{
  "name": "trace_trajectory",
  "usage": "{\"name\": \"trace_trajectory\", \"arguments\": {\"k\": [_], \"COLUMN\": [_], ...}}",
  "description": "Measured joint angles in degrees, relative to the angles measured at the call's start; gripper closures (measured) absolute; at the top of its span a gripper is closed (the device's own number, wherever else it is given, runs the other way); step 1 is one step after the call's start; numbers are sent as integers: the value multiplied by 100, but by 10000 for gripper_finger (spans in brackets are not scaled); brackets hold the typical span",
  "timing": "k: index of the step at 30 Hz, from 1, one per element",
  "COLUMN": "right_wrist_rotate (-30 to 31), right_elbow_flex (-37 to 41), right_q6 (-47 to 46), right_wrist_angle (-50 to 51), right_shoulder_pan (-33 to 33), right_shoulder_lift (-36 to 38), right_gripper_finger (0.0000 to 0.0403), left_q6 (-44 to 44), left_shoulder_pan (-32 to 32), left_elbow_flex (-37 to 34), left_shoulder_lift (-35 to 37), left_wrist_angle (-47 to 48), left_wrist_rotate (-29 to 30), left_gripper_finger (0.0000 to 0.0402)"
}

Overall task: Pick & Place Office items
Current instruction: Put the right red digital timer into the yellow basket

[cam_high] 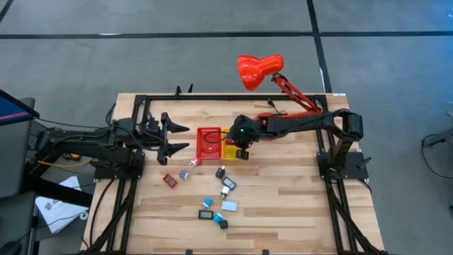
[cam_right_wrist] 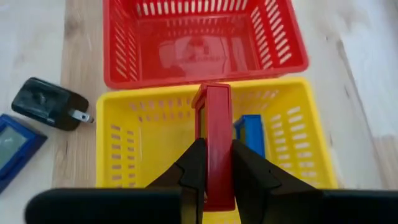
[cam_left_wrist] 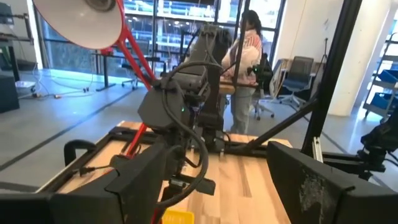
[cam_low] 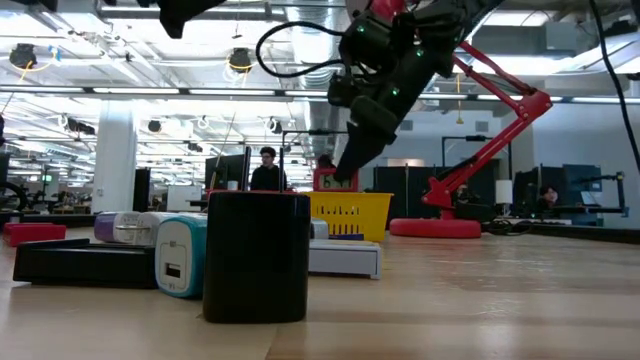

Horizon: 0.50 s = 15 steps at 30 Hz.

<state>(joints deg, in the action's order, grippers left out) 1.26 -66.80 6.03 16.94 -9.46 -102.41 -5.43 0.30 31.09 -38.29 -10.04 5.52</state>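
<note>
Landmark: yellow bin (cam_right_wrist: 217, 134), just beside the red bin (cam_right_wrist: 199, 40); the two bins touch along one wall.

Right gripper (cam_right_wrist: 214, 171) hangs directly over the yellow bin, fingers clenched on a flat red piece (cam_right_wrist: 212, 140) held on edge, not yet let go. Judged step: drop-off of this piece into the yellow bin.

Already inside the yellow bin: one blue piece (cam_right_wrist: 251, 134), lying next to where the red piece hangs. Red bin shows a pale item (cam_right_wrist: 189, 51) through its floor mesh; cannot tell whether it lies in the bin or is a label.

Left gripper (cam_high: 172, 134) waits off the far side of the red bin from the yellow one, above the table (cam_high: 297, 205), fingers spread, nothing between them.

Still loose on the table, all on the operator side of the yellow bin:
- black plug adapter (cam_right_wrist: 50, 103) just beside the yellow bin's corner, with a dark blue flat piece (cam_right_wrist: 15, 146) next to it
- red piece (cam_high: 170, 180) and small pale piece (cam_high: 185, 174), farther off toward the left arm
- cluster of black, white and light blue pieces (cam_high: 216, 205), well apart from the bin

Judgement: early to middle of the job. One piece binned for sure, one in hand, roughly eight or so left to collect.

Red lamp (cam_high: 258, 69) stands beyond the bins; not part of the sort.
</note>
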Motion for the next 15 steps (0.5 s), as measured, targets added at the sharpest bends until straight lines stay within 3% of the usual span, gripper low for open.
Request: {"name": "trace_trajectory", "arguments": {"k": [10, 15], "right_wrist_rotate": [33, 358], "right_elbow_flex": [483, 726], "right_q6": [-153, -280], "right_wrist_angle": [-480, -698], "right_shoulder_pan": [12, 1], "right_shoulder_lift": [-11, -11], "right_gripper_finger": [351, 351], "left_q6": [0, 0], "left_shoulder_pan": [0, 0], "left_elbow_flex": [0, 0], "left_shoulder_lift": [-76, -76], "left_wrist_angle": [-123, -123], "left_wrist_rotate": [0, 0], "left_gripper_finger": [128, 128]}}
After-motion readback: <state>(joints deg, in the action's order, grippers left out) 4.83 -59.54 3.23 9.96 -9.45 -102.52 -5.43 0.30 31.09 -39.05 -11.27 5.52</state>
